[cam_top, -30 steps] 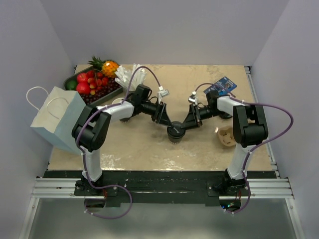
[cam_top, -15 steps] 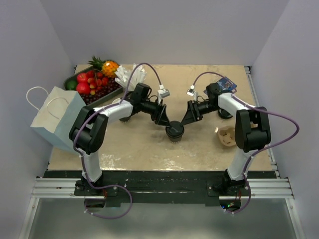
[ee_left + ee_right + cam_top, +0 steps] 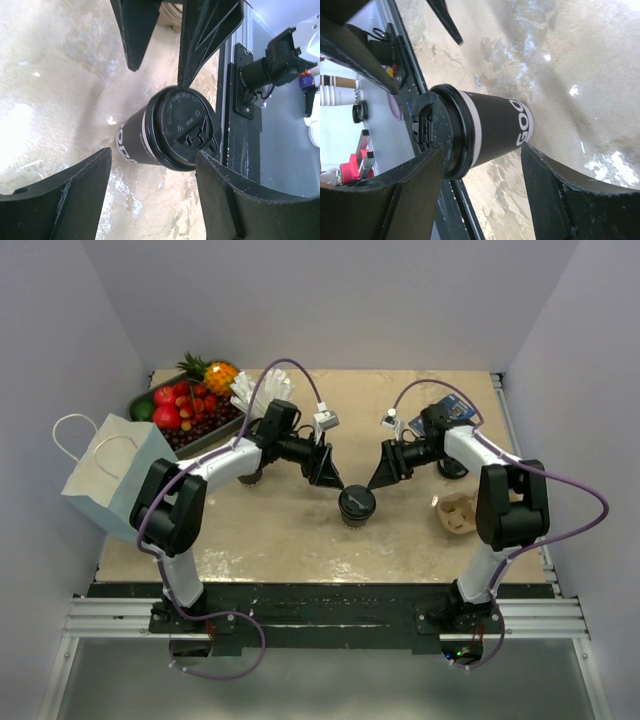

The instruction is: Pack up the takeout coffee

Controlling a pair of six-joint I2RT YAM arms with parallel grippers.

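The takeout coffee (image 3: 356, 505) stands upright on the beige table, a dark brown cup with white lettering and a black lid. My left gripper (image 3: 325, 468) hangs just behind and left of it, open and holding nothing. My right gripper (image 3: 386, 472) mirrors it behind and right, also open. In the left wrist view the coffee (image 3: 167, 131) sits just past my gripper (image 3: 152, 155), close to one fingertip (image 3: 215, 172). The right wrist view shows the coffee (image 3: 495, 127) just beyond the open right gripper (image 3: 481, 150).
A pale blue paper bag (image 3: 110, 475) stands at the table's left edge. A dark tray of fruit (image 3: 185, 410) and a cup of white sticks (image 3: 255, 390) sit at the back left. A cardboard cup carrier (image 3: 455, 512) and a blue packet (image 3: 445, 412) lie on the right.
Both grippers were down at the coffee's lid a second ago. They have opened wider and drawn back and apart, leaving the cup standing free.
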